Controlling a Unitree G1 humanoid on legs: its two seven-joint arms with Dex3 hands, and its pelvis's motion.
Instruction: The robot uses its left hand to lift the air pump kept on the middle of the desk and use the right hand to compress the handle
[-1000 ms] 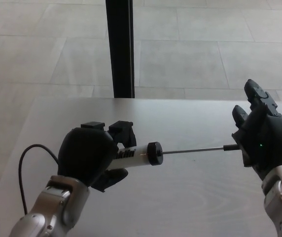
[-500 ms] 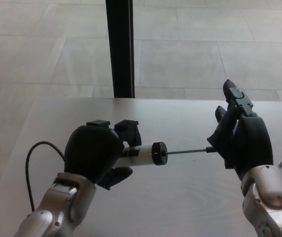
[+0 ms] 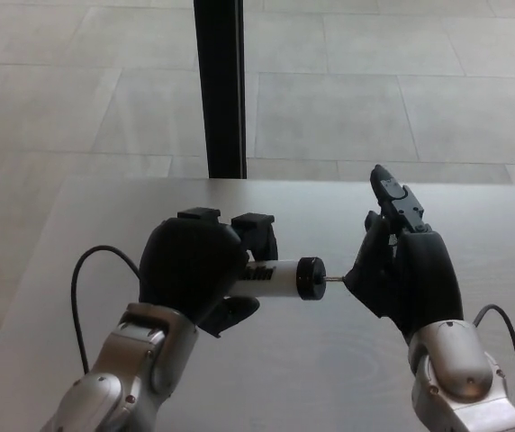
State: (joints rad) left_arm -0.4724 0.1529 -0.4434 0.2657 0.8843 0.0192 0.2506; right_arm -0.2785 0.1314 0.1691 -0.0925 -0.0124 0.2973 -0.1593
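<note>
Diffuse daylight, even exposure. Tabletop [image 3: 347,360] pale, slightly washed out. Shadows faint. Overall softness, low resolution, mild grain.

One air pump [image 3: 280,276] is held above the desk [image 3: 329,360]. Two black robot hands flank it: the left hand [image 3: 194,270] and the right hand [image 3: 402,270]. One dark post [image 3: 219,85] stands behind the desk.

A pale grey wood-grain table [image 3: 329,360] stands on a light tiled floor [image 3: 374,99]; a black vertical post [image 3: 219,90] rises behind it.
</note>
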